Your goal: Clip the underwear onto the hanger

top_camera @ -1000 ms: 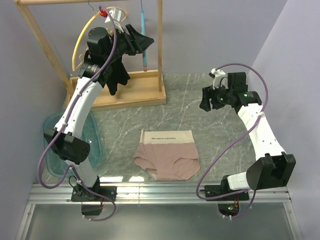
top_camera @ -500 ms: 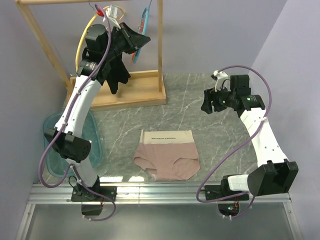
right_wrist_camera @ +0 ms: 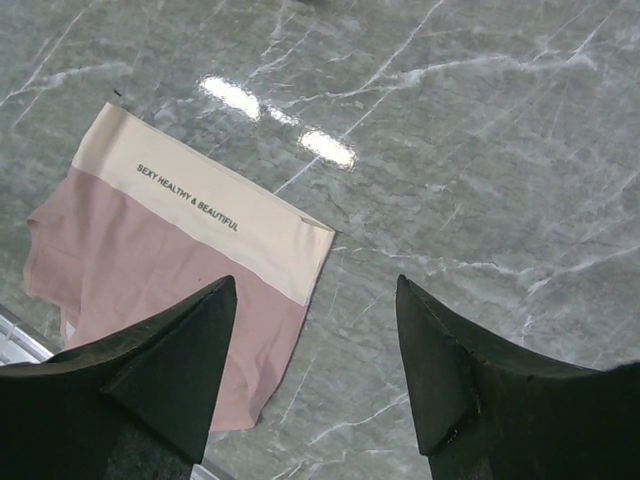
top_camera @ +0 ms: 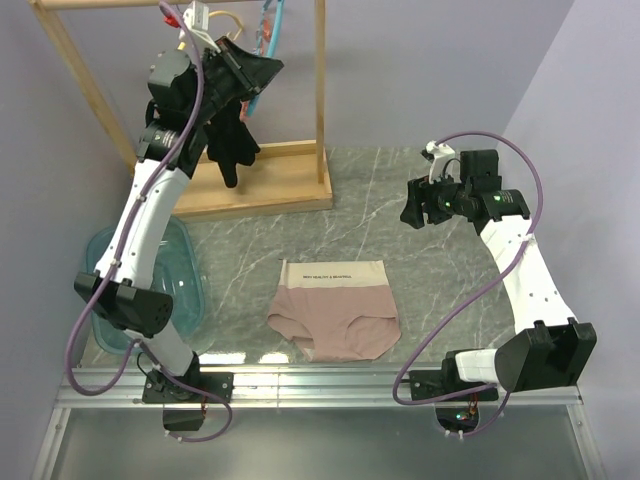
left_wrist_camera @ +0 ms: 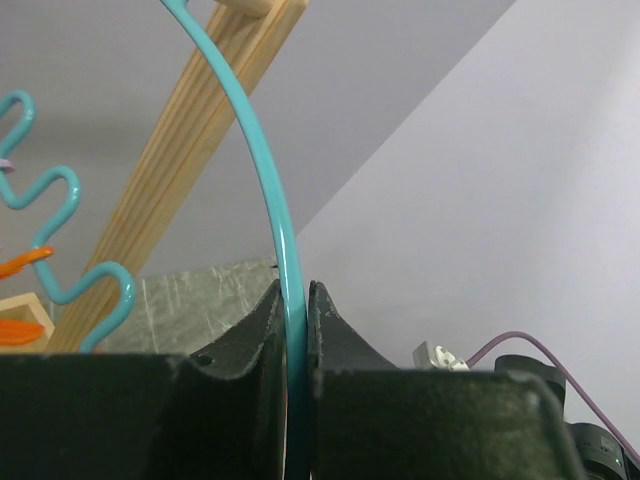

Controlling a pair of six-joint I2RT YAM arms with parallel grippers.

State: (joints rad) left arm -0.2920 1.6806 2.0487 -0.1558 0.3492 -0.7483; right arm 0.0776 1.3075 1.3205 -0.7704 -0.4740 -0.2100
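The pink-beige underwear [top_camera: 335,310] lies flat on the marble table, its cream waistband at the far side. It also shows in the right wrist view [right_wrist_camera: 150,270]. My left gripper [top_camera: 266,70] is raised at the wooden rack and shut on the thin light-blue hanger [top_camera: 271,22]. In the left wrist view the hanger's arc [left_wrist_camera: 270,190] runs between my closed fingers [left_wrist_camera: 260,330]. Its wavy edge and orange clips [left_wrist_camera: 20,265] are at the left. My right gripper [top_camera: 410,212] hovers open and empty above the table, right of the underwear; in its wrist view it [right_wrist_camera: 315,290] is over the waistband's corner.
A wooden rack [top_camera: 320,100] stands at the back left on a wooden base [top_camera: 270,190]. A black garment [top_camera: 230,150] hangs by my left arm. A teal basin [top_camera: 190,285] sits at the left. A metal rail [top_camera: 320,385] runs along the near edge.
My left gripper has moved up and to the left with the blue hanger in it. My right gripper has shifted slightly and then held still.
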